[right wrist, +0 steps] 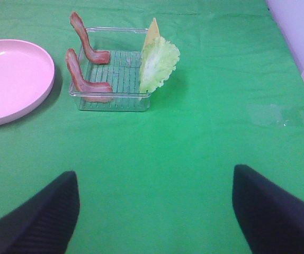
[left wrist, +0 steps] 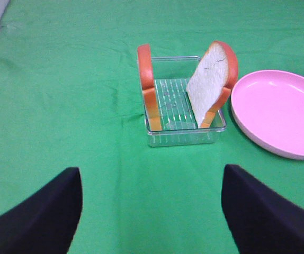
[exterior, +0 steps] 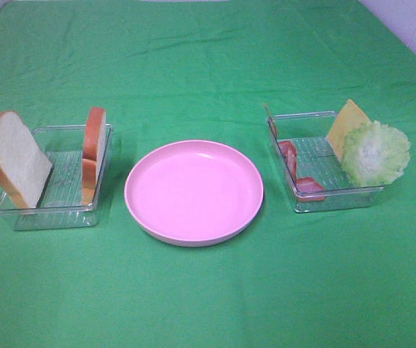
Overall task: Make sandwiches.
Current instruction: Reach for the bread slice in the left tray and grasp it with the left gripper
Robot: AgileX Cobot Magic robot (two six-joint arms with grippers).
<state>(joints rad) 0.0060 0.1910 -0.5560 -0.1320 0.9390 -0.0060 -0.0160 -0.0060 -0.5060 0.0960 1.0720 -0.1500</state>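
Note:
Two white bread slices with orange-brown crust (exterior: 14,158) (exterior: 94,148) stand on edge in a clear tray (exterior: 56,203) at the left. In the left wrist view the same slices (left wrist: 148,79) (left wrist: 211,82) lie well ahead of my left gripper (left wrist: 152,211), which is open and empty. A second clear tray (exterior: 331,196) at the right holds bacon strips (exterior: 289,156), a yellow cheese square (exterior: 346,119) and a lettuce leaf (exterior: 375,154). My right gripper (right wrist: 154,211) is open and empty, short of the bacon (right wrist: 83,79) and lettuce (right wrist: 157,63). Neither gripper shows in the exterior view.
A pink round plate (exterior: 193,190) with nothing on it sits between the two trays on the green cloth (exterior: 208,304). A pale wall or floor edge (exterior: 411,22) borders the cloth at the far right.

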